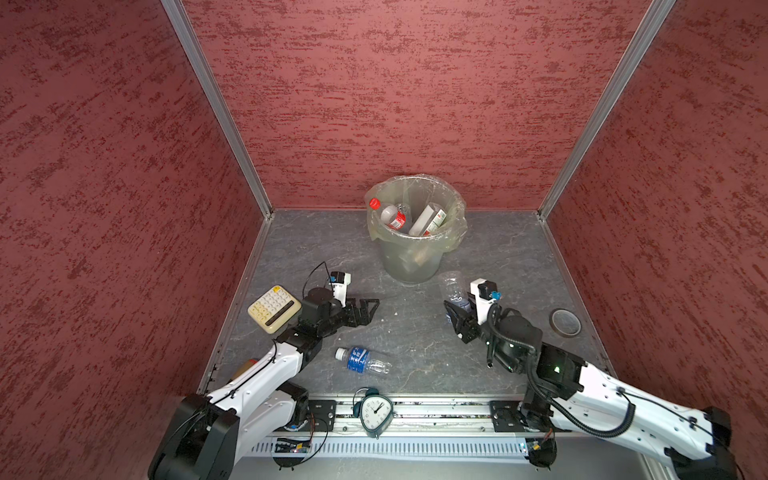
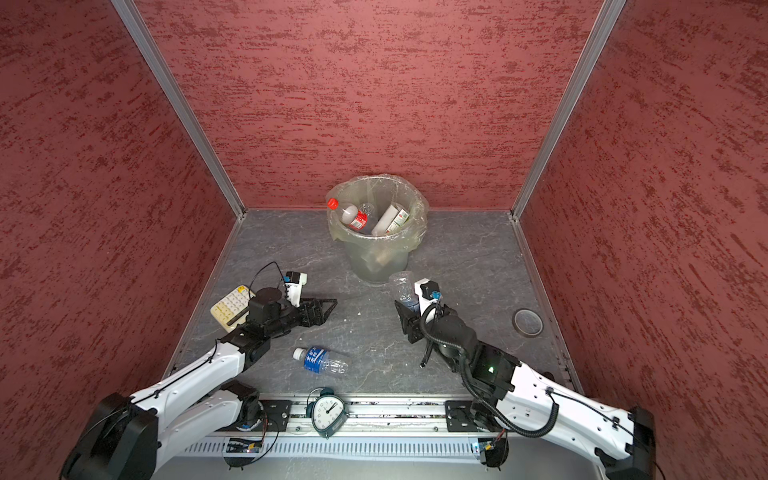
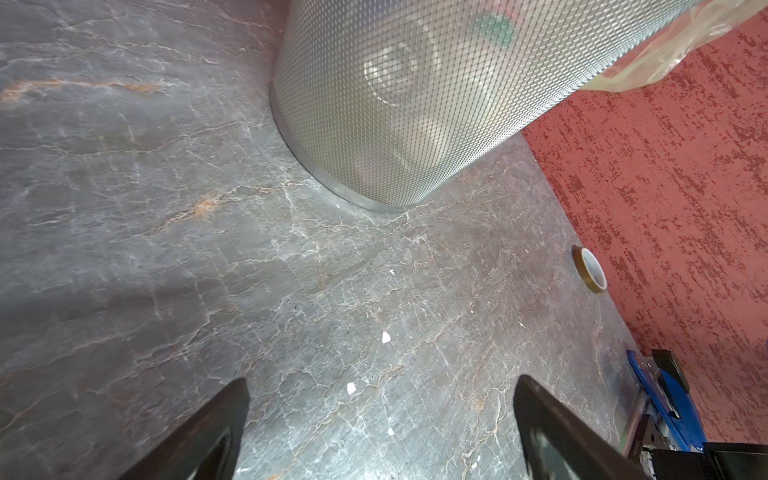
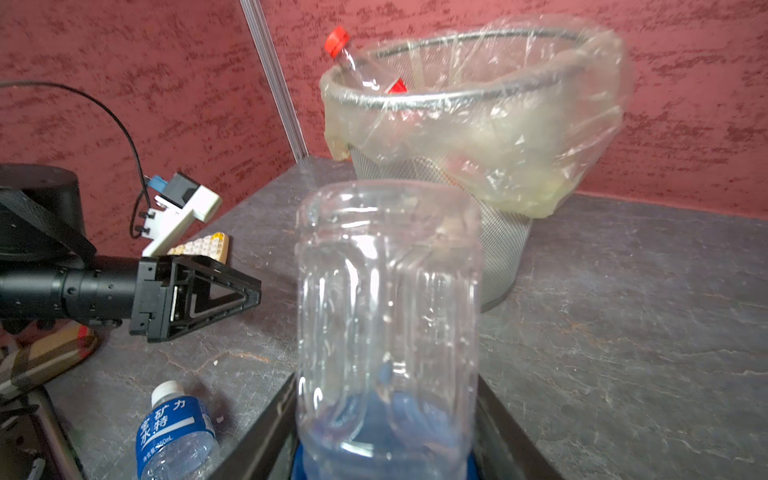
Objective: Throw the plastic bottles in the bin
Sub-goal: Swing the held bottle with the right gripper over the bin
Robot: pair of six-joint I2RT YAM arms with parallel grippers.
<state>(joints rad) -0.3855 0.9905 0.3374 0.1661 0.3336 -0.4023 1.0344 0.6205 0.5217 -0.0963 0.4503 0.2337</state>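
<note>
Right wrist view: right end effector (image 4: pixel 384 440) clamps 1 clear bottle (image 4: pixel 386 291), likely light, thin-walled, slippery; best gripped on its ribbed body. Left end effector (image 3: pixel 380 390) gapes wide.

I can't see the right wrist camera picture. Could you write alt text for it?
A clear plastic bottle fills the centre, gripped by the right gripper, with a bag-lined wire mesh bin behind it. A red-capped bottle pokes over the bin's rim; a blue-labelled bottle lies on the grey table.
</note>
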